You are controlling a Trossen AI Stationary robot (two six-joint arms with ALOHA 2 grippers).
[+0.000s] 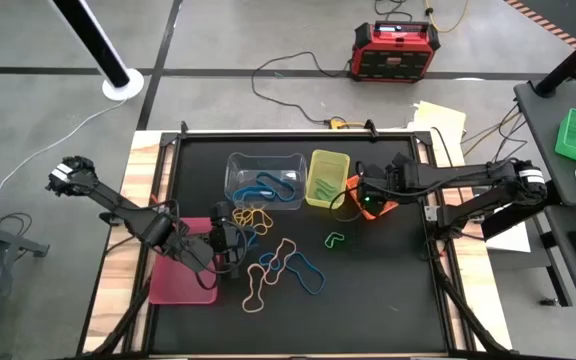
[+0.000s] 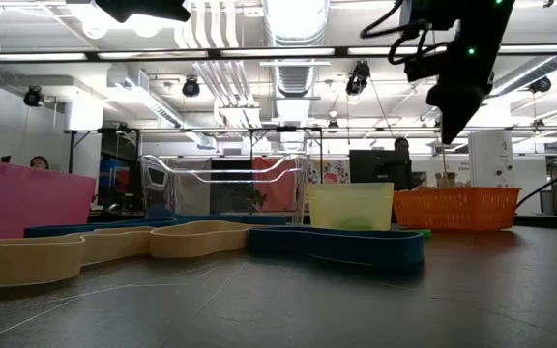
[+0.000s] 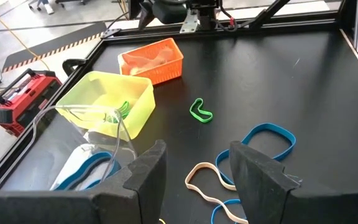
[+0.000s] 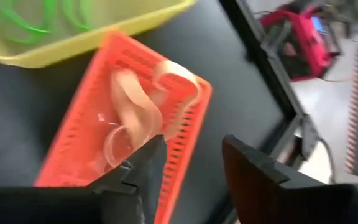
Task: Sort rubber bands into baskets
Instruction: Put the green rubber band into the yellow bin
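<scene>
Left pincer [image 1: 230, 238] is held released, empty, beside pink tray [image 1: 173, 285]. Loose rubber bands [image 1: 286, 265] are spread mid-table [image 1: 388, 300]. Beyond: blue bands in clear tub [image 1: 264, 180], green in yellow-green bin [image 1: 326, 178]. Right pincer [image 4: 188, 165], parted and empty, is held over orange bin [image 4: 79, 149] with tan bands.

Loose rubber bands [image 1: 280, 262] beside baskets [image 1: 325, 178]

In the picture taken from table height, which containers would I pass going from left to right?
Pink tray → clear tub → yellow-green bin → orange basket. The right gripper hangs above the orange basket.
</scene>
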